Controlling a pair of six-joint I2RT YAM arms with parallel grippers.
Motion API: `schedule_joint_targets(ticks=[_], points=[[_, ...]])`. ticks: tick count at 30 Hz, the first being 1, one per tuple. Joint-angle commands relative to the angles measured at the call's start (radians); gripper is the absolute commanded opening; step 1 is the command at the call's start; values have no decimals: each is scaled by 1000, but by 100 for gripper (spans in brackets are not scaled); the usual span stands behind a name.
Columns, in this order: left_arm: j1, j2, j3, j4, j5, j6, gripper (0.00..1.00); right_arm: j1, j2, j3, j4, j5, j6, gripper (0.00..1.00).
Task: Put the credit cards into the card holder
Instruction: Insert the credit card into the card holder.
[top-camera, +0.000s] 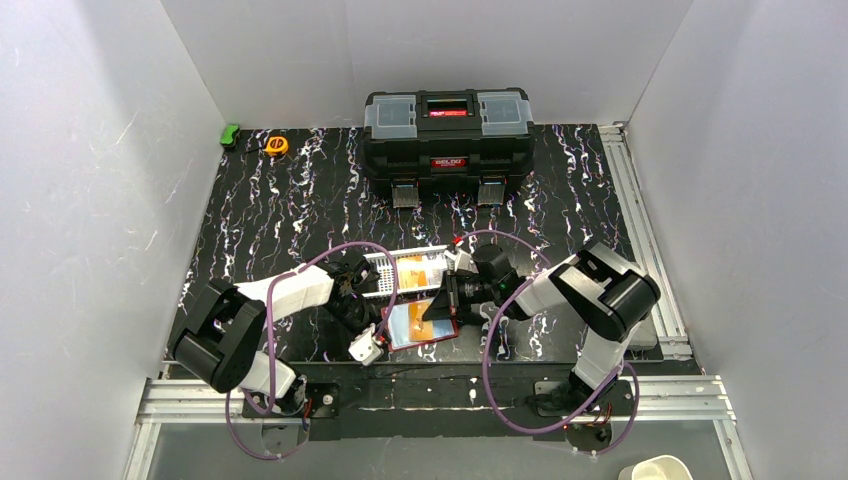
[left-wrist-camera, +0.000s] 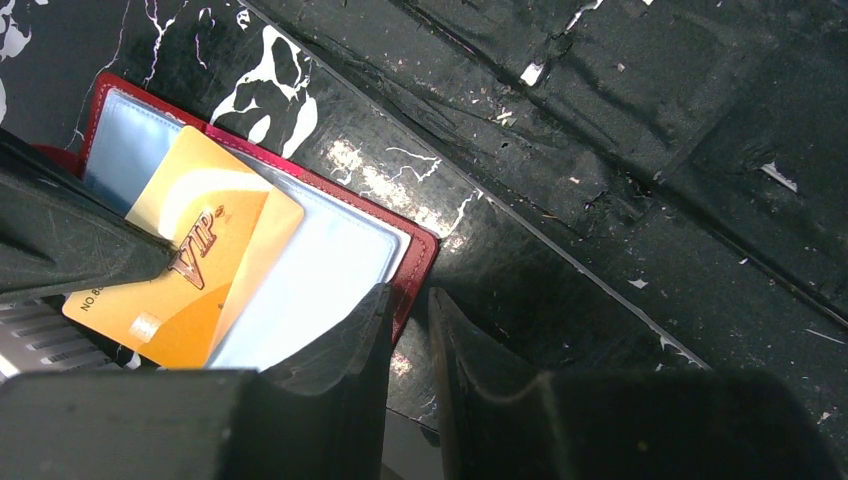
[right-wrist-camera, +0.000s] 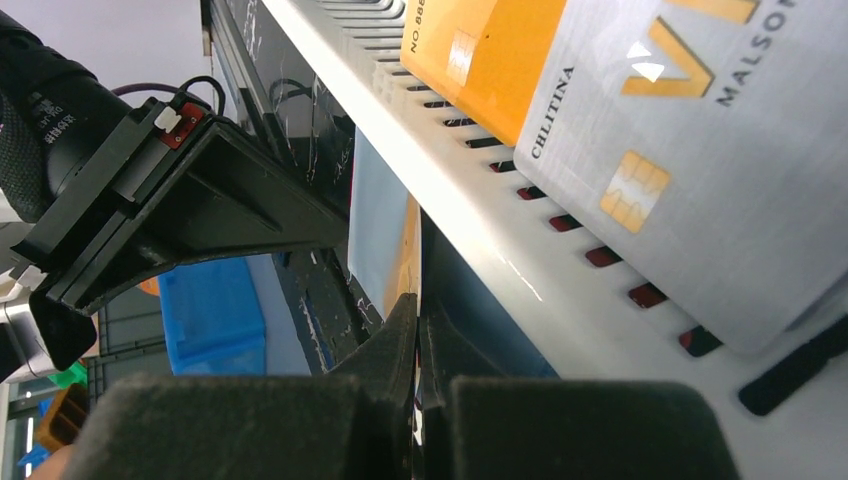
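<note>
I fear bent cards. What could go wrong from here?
The right gripper pinches the orange plastic VIP card, askew at the clear sleeve of the open red leather-like card holder; pushing may jam or bend it. The holder might also slide on the black marbled table.
</note>
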Motion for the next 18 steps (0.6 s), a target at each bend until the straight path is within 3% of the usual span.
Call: schedule_joint_targets(ticks=[1, 18], points=[[-6, 5, -37, -26, -36, 297, 19, 4, 33, 16, -126, -4, -43, 1], [-6, -1, -44, -26, -36, 309, 19, -2, -11, 46, -351, 51, -124, 1]])
